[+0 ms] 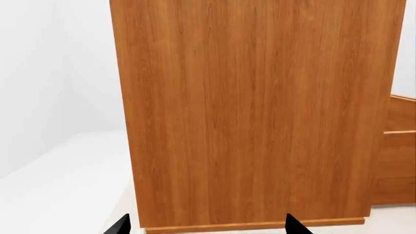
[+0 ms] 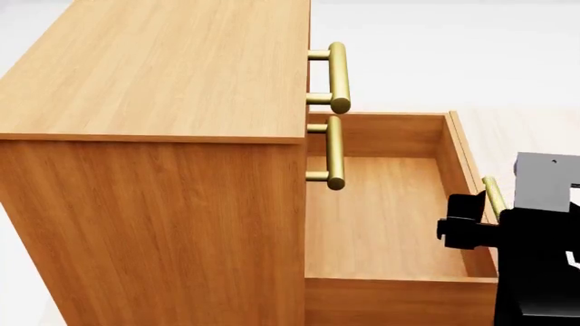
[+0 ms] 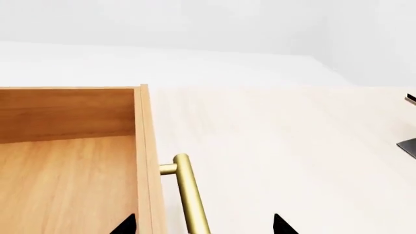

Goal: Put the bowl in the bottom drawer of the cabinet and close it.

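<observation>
Left wrist view: The camera faces a flat side panel of the cabinet (image 1: 254, 112), honey-brown with vertical wood grain, standing upright on a pale floor (image 1: 58, 190). Past the panel's far edge, a stepped piece of the same wood shows, part of the bottom drawer (image 1: 398, 161) drawn out from the front. Two black fingertips (image 1: 293, 225) of the left claw (image 1: 206, 227) show at the frame edge, set wide apart, with nothing between them. The tips lie near the cabinet's base strip; contact cannot be judged.

Head view: The cabinet (image 2: 154, 75) is seen from above and to one side. Two brass bar handles (image 2: 337, 75) project from the closed upper drawers, one above the other. The bottom drawer (image 2: 390, 217) is pulled well out, and its wooden floor is bare. Its own brass handle (image 2: 494, 195) runs along the outer front board. The right arm's black body (image 2: 539, 265) sits just beside that handle. The right claw's opening cannot be judged here. The bowl is not in view.

Right wrist view: The drawer's front board (image 3: 148, 156) and interior corner are visible, with the brass handle (image 3: 190, 195) on its outer face. Two black fingertips (image 3: 281, 225) of the right claw (image 3: 202, 226) stand wide apart, one to either side of the handle, without closing on it. The pale wood-grain floor (image 3: 286, 146) extends beyond.
</observation>
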Controlling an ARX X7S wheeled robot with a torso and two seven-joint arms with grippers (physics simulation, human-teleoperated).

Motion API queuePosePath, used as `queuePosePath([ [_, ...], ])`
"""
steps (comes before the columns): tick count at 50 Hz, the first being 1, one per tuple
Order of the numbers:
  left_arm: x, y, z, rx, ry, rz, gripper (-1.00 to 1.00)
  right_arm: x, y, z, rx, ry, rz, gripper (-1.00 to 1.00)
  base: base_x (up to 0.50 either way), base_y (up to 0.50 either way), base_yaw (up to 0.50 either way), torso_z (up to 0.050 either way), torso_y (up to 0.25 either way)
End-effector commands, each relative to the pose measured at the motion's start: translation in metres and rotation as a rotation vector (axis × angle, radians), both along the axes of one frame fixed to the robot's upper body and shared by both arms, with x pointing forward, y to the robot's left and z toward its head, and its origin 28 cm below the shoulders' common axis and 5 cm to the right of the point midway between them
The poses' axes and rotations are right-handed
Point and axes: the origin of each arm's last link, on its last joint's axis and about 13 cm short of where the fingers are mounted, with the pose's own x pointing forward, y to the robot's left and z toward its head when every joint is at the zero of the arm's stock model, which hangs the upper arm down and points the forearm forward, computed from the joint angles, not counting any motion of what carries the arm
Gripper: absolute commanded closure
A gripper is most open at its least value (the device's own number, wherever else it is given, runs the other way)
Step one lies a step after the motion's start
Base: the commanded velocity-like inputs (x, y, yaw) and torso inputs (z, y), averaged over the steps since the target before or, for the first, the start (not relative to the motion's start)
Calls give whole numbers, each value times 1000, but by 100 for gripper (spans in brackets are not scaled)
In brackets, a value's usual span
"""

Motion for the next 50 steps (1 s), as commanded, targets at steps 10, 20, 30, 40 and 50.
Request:
queuePosePath([
  [10,-1,-1,2,2,-2,-3,-100,-12,-14,19,-20,-113,-60,-100,0,0,0,0,0],
  [20,-1,-1,2,3,-1,-4,-100,-15,-24,20,-30,-130,-107,-100,0,0,0,0,0],
  [30,0,-2,0,61,34,-25,-100,-18,-31,18,-35,-134,-142,-100,0,0,0,0,0],
  [40,-1,0,2,-4,-17,-11,-100,-21,-45,21,-34,-152,-217,-100,0,0,0,0,0],
  [50,0,-1,2,-3,-19,-18,-100,-20,-55,21,-19,-156,-306,-100,0,0,0,0,0],
])
